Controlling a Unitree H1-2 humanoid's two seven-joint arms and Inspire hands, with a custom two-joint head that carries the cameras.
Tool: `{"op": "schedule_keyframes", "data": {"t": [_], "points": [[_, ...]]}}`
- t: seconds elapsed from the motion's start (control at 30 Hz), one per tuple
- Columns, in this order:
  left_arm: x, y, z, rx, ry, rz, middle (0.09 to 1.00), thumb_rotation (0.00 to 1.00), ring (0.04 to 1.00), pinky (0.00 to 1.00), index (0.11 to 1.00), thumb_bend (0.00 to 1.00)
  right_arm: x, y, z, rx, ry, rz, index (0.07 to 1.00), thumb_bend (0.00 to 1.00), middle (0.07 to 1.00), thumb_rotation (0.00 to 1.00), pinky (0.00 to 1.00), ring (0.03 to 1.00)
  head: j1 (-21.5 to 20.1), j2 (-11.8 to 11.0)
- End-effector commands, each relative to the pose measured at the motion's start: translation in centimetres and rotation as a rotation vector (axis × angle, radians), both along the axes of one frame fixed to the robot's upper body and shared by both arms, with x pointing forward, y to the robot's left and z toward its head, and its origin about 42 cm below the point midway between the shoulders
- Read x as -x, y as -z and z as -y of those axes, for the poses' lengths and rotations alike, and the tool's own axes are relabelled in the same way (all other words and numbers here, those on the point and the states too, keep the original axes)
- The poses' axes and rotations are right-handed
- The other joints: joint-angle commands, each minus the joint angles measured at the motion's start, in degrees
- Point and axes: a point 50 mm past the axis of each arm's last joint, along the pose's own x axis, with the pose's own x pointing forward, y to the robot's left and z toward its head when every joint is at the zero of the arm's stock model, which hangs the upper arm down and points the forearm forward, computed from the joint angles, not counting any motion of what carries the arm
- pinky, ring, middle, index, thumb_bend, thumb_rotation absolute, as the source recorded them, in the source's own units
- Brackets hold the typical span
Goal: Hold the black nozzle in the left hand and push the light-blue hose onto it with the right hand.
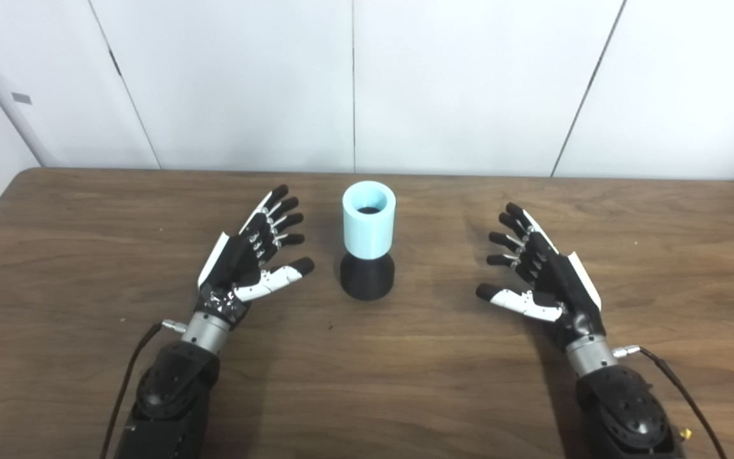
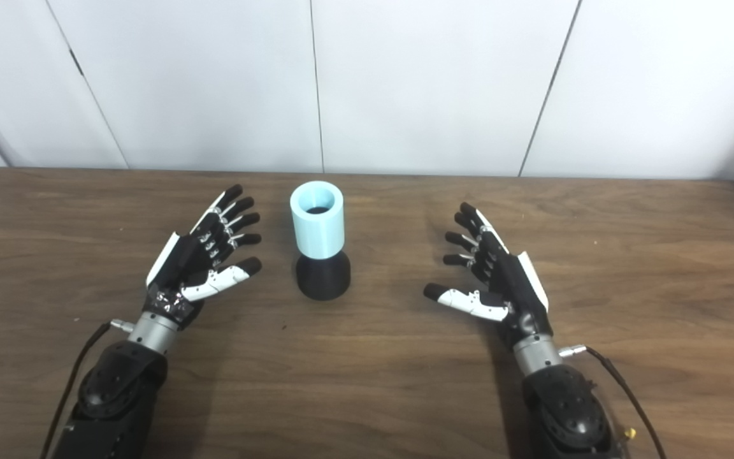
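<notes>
The short light-blue plastic hose [image 1: 369,220] stands upright, seated on the flared black plastic nozzle [image 1: 367,276], which rests on the dark wooden table [image 1: 74,255]. The pair stands between the two hands. The left hand [image 1: 249,258] lies just beside it, fingers spread wide and holding nothing. The right hand [image 1: 536,271] sits farther off, likewise spread and empty.

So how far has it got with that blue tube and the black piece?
The light-blue hose already stands upright on the black nozzle in the middle of the table, so the joining looks done. Nothing is in hand: the left hand and right hand are both open, either side of it. Nothing visible seems left.
</notes>
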Motion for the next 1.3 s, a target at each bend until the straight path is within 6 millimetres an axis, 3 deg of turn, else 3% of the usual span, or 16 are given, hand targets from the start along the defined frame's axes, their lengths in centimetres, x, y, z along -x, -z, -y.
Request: {"op": "schedule_keyframes", "data": {"t": [0.0,0.17,0.37,0.7,1.27], "points": [[0.7,1.6,0.1,0.024,0.0,-0.03,0.946,0.27,0.902,0.79,0.982,0.81,-0.3,-1.4,0.2,0.012,-0.003,0.09,0.934,0.91,0.934,0.23,0.73,0.845,0.09,0.26],[1.0,1.5,0.4,0.036,0.003,-0.035,0.942,0.22,0.898,0.78,0.969,0.79,0.1,-1.2,0.8,0.02,0.013,0.09,0.934,0.91,0.935,0.23,0.72,0.839,0.73,0.51],[1.4,1.5,0.7,0.039,-0.006,-0.036,0.941,0.16,0.868,0.69,0.965,0.76,0.5,-0.8,2.2,0.044,0.043,0.104,0.94,0.92,0.93,0.25,0.72,0.85,1.7,0.09],[1.7,1.2,0.5,0.013,-0.003,-0.036,0.941,0.22,0.896,0.81,0.966,0.79,0.7,-0.8,2.3,0.041,0.049,0.104,0.925,0.96,0.915,0.28,0.7,0.836,1.73,0.06],[2.6,0.9,0.1,0.002,-0.009,-0.038,0.938,0.24,0.894,0.81,0.973,0.81,1.5,-0.9,1.6,-0.002,0.025,0.098,0.933,0.92,0.939,0.24,0.72,0.837,3.28,-0.63]]}}
